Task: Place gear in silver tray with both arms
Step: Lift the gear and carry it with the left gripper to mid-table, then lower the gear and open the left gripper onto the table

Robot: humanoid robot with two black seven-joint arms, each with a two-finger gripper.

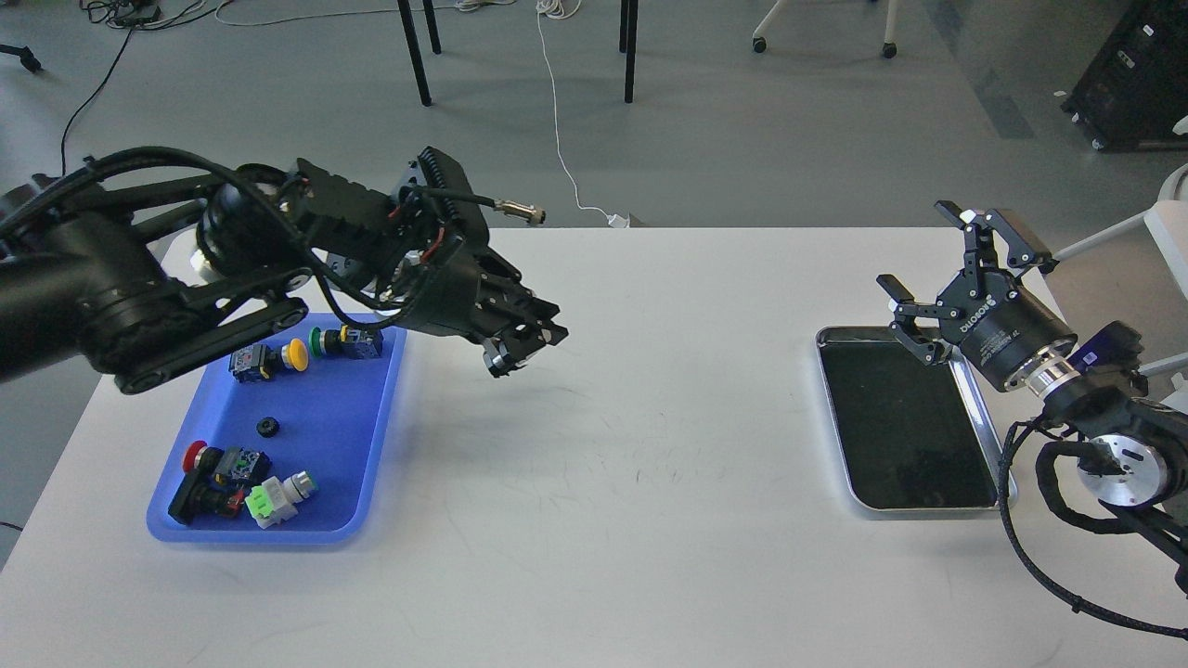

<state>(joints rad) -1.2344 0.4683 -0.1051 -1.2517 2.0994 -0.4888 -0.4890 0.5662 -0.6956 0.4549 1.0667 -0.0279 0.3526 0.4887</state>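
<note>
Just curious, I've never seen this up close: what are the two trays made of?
The silver tray looks like polished metal: shiny rim, dark mirror-like bottom. The blue tray looks like plastic: even matte colour, soft rounded edges.

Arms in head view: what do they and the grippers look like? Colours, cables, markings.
Both arms are black and jointed. The left arm carries loose black cables, red wiring and a silver-tipped connector near its wrist. Its left gripper is black and blocky. The right arm has silver wrist rings and a braided black cable looping below. The right gripper is black, two-fingered, with white lettering on its body.
</note>
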